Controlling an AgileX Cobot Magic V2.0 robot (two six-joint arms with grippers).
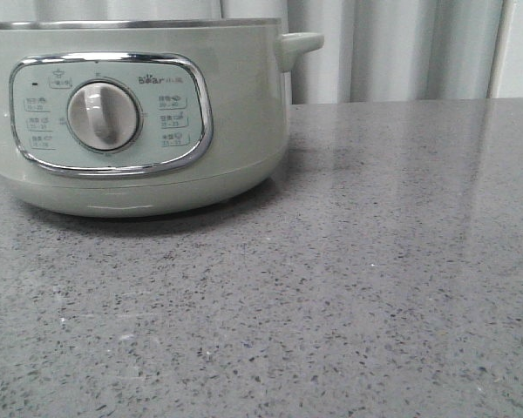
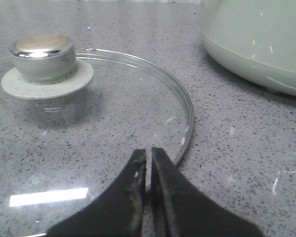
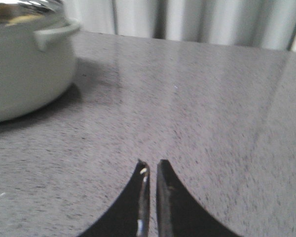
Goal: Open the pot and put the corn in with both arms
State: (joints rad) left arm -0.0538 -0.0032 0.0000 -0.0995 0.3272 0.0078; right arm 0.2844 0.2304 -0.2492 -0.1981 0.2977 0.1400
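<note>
The pale green pot (image 1: 235, 113) stands at the left of the grey table, its dial facing the front camera; its left side is cut off in that view. In the right wrist view the pot (image 3: 19, 69) has no lid, and a bit of yellow (image 3: 22, 19), seemingly the corn, shows just inside its steel rim. The glass lid (image 2: 138, 98) with its round knob (image 2: 42, 57) lies flat on the table beside the pot (image 2: 256, 39). My left gripper (image 2: 149, 153) is shut and empty, low over the lid's near edge. My right gripper (image 3: 152, 165) is shut and empty over bare table, right of the pot.
The grey speckled table (image 1: 375, 261) stretches to the right of the pot. Pale curtains (image 1: 401, 48) hang behind its far edge. The pot's small side handle (image 1: 298, 43) sticks out to the right. Neither arm shows in the front view.
</note>
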